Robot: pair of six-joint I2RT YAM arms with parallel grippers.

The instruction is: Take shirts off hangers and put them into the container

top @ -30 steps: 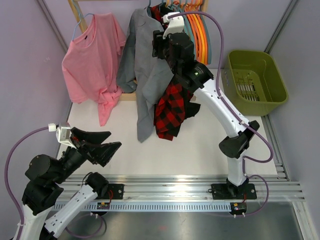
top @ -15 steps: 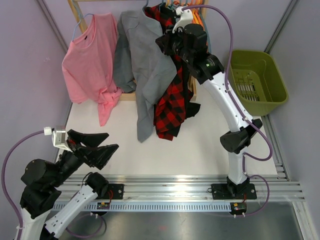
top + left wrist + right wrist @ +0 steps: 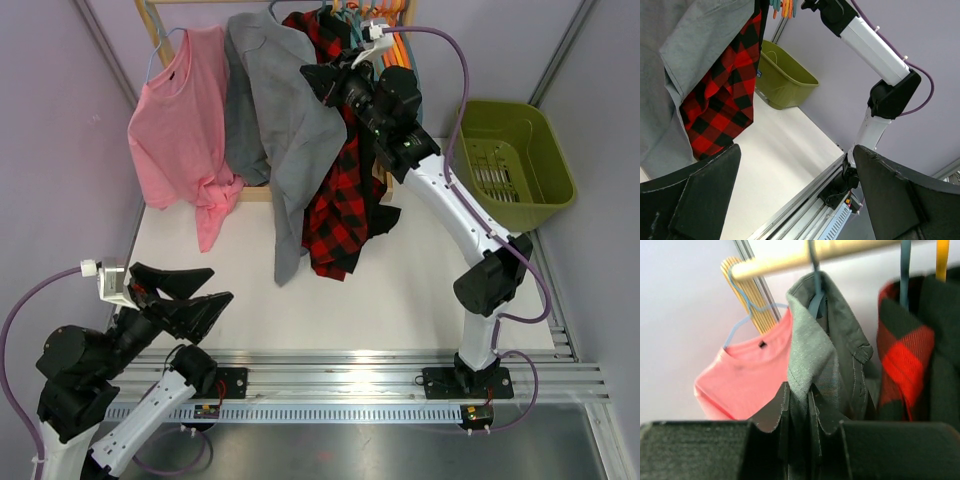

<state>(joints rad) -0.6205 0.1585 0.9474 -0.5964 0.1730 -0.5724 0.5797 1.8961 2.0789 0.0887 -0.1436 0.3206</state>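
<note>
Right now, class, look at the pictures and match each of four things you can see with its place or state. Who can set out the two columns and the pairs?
Things:
1. pink t-shirt
2. grey shirt
3. container
4. left tool

Places or states:
A. pinched by the right tool
B. wide open, holding nothing
C. on a hanger, furthest left
D. olive green, standing at the far right

Pairs: 1-C, 2-A, 3-D, 4-B

Lavender walls [image 3: 60,120], white tabletop [image 3: 400,300]
</note>
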